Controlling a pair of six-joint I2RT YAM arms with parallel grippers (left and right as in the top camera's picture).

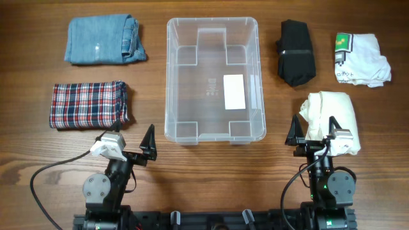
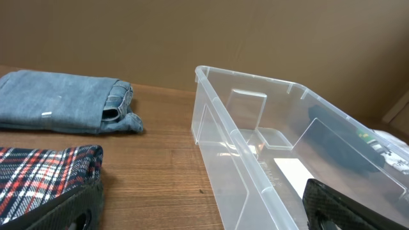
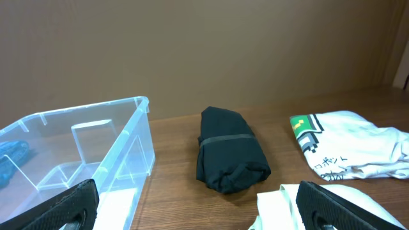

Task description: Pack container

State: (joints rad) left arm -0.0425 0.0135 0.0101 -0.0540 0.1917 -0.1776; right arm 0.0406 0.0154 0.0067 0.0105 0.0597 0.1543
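Container between left pincer and right pincer

The overhead camera looks straight down on the container from high up, taking in the whole table. The left wrist camera sits low and close off the container's near left corner, facing its far end. The right wrist camera does likewise off the near right corner. All three views share the container.

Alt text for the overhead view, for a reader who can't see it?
An empty clear container sits centred between folded clothes: jeans and a plaid garment to its left; a black bundle, a white printed tee and a cream garment to its right. The left gripper and right gripper stand open.
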